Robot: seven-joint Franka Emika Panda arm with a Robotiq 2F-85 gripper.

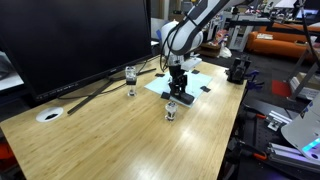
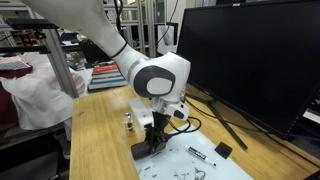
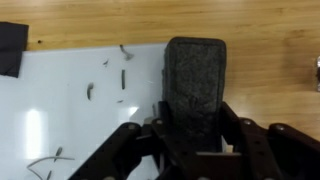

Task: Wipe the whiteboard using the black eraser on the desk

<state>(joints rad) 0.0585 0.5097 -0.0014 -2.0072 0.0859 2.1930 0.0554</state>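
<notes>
My gripper [image 3: 196, 122] is shut on the black eraser [image 3: 194, 75], a dark oblong block that points away from the wrist. In the wrist view the eraser lies over the right edge of the whiteboard [image 3: 70, 100], which bears several short dark marks and has black tabs at its upper left. In both exterior views the gripper [image 1: 179, 92] [image 2: 150, 140] is low over the whiteboard [image 1: 195, 78] [image 2: 205, 160] on the wooden desk [image 1: 130, 140]. Whether the eraser touches the board cannot be told.
A large black monitor [image 1: 70, 35] stands along the desk's back edge with cables running beside it. Two small clear glass objects [image 1: 131, 78] [image 1: 171, 111] stand near the board. A white round disc [image 1: 49, 114] lies near the monitor. Equipment crowds the area past the desk [image 1: 290, 70].
</notes>
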